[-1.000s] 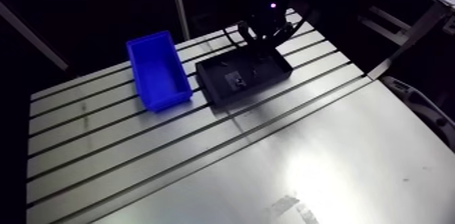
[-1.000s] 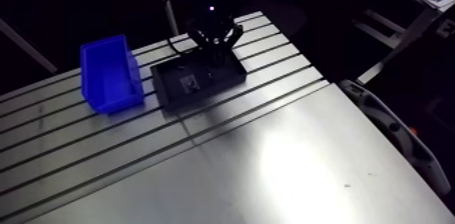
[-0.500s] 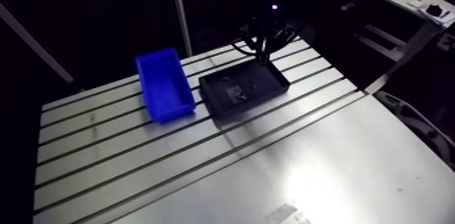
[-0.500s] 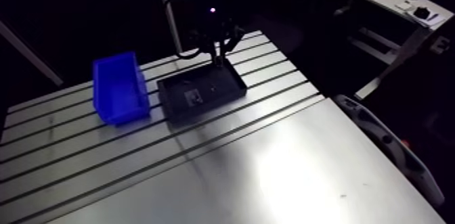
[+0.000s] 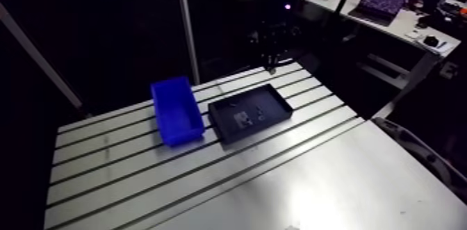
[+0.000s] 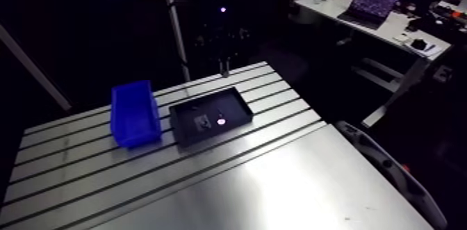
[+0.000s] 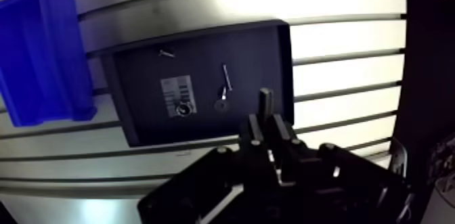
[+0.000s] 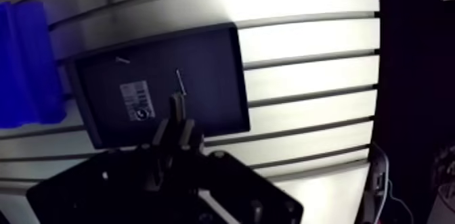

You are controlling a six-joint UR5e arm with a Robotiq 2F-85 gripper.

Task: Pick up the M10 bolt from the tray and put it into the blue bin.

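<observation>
M10 bolt (image 7: 265, 101), seemingly the dark stub pinched between the pincer (image 7: 266, 121) tips, has risen with it out of the black tray (image 7: 285, 64), leaving small parts (image 7: 221, 105) behind; the blue bin (image 7: 40, 57) to the left comes next.

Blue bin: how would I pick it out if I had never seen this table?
Find the slotted aluminium table. Two containers sit side by side towards its far edge. The blue bin is the bright blue, tall-walled one; its neighbour, the tray, is black, wide and shallow.
</observation>
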